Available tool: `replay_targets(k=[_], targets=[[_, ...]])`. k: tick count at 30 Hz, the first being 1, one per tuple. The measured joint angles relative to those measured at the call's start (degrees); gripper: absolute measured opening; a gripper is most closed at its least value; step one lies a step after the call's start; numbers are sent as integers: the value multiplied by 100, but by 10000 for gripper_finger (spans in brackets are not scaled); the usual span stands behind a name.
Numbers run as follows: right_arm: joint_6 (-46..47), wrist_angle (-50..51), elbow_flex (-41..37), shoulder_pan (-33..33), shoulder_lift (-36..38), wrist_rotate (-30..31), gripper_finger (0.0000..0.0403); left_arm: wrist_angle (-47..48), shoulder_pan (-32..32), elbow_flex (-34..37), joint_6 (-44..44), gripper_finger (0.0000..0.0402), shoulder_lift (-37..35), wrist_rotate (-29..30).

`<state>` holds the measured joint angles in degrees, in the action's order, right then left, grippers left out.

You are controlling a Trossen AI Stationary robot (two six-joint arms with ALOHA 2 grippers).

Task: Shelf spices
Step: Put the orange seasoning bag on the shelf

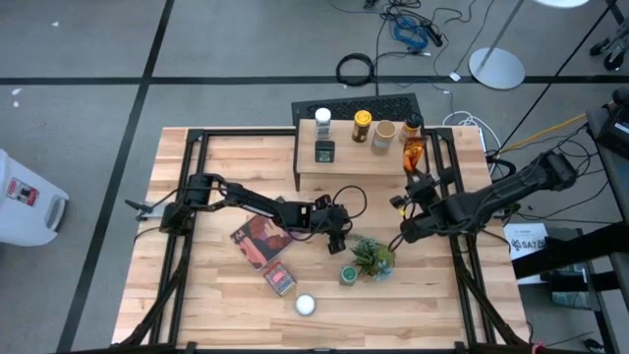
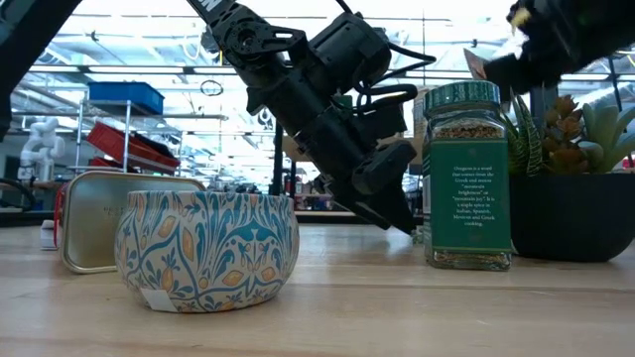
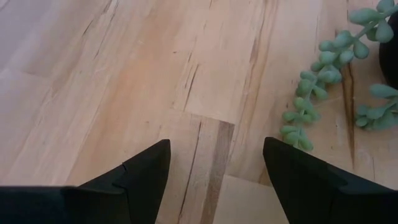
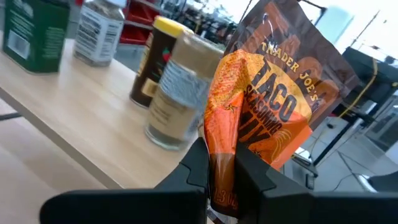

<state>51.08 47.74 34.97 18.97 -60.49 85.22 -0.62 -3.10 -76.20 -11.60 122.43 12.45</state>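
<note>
We've got the taco seasoning packet [image 4: 267, 106] pinched at its bottom edge in the right gripper [image 4: 222, 171] by the shelf's [image 1: 349, 157] right end near the tan-lidded jar [image 4: 177, 93], left gripper [image 3: 214, 180] wide and empty over the table [image 3: 124, 81] — floppy packet could topple it.

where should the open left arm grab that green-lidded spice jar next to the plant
Grip the green-lidded spice jar across its flat-sided glass body, below the lid. It stands upright, so bring the left tool in level from the side away from the plant, probably the safest approach.
</note>
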Motion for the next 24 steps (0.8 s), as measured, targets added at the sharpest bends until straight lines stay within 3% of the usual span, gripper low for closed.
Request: replay_targets(k=[4,10,24], targets=[[121,-554,-489,-16,-2,317,28,1,0,0,38,269,0,0],[-479,-1367,-859,-16,-2,490,28,1,1,0,42,269,0,-1],[-633,-1394,-1068,-19,-7,486,29,-237,1,0,45,269,0,-16]])
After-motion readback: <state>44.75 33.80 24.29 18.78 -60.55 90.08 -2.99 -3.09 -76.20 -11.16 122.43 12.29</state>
